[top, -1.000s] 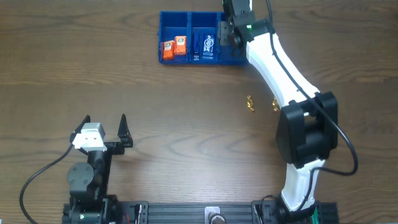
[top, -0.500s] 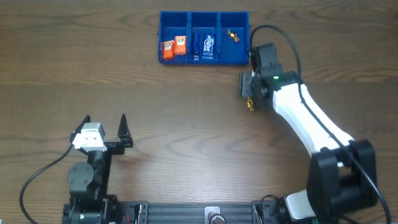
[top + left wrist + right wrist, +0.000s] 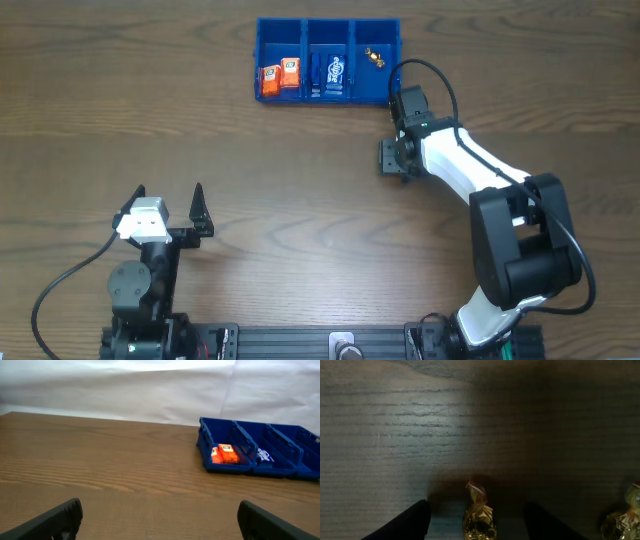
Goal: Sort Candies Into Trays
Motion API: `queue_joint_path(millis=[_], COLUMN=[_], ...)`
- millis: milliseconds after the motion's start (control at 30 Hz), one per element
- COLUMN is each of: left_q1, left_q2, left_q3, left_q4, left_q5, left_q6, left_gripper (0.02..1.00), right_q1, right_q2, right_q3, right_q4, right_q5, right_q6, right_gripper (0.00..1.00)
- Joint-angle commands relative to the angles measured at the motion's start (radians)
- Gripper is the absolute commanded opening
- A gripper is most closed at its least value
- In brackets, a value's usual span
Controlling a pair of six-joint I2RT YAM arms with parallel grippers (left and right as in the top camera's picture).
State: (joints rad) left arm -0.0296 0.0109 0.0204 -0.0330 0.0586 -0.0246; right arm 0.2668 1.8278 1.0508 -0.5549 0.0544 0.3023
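A blue three-compartment tray (image 3: 300,21) stands at the table's far edge. Its left compartment holds orange candies (image 3: 280,77), the middle two blue candies (image 3: 335,70), the right a gold-wrapped candy (image 3: 375,56). My right gripper (image 3: 392,160) is down at the table just in front of the tray's right end. In its wrist view the right gripper (image 3: 476,507) is open, and a gold candy (image 3: 479,522) lies between its fingers. A second gold candy (image 3: 625,515) lies beside it. My left gripper (image 3: 169,190) stands open near the left front, holding nothing.
From the left wrist view, the tray (image 3: 240,467) with its orange candies (image 3: 225,454) sits far off across bare wood. The right arm's white link (image 3: 470,165) crosses the table right of centre. A pale wall backs the table.
The right gripper left the tray's right compartment, where a gold candy now lies, swung back toward the front and came down around a gold candy on the table. The left arm stayed still.
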Motion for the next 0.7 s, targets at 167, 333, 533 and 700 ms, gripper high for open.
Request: queue_joint_path(millis=[167,333,533,700], left_q1=[0.003,0.003,0.003,0.003], left_q2=[-0.005,-0.005,-0.005,-0.005], left_q3=[-0.015,-0.015,-0.015,-0.015], left_q4=[-0.041,-0.041,-0.041,-0.041], left_q5=[0.012,0.012,0.012,0.012], left_q6=[0.01,0.01,0.01,0.01], left_gripper=[0.998,0.998,0.998,0.996], right_q1=[0.002,0.002,0.002,0.002], right_q2=[0.006,0.006,0.006,0.006], right_q3=[0.0,0.0,0.0,0.0], right_q4=[-0.042,-0.037,-0.025,-0.024], right_q5=[0.022,0.022,0.022,0.022], right_q6=[0.007,0.007,0.007,0.007], right_gripper=[0.507,0.419,0.393,0.347])
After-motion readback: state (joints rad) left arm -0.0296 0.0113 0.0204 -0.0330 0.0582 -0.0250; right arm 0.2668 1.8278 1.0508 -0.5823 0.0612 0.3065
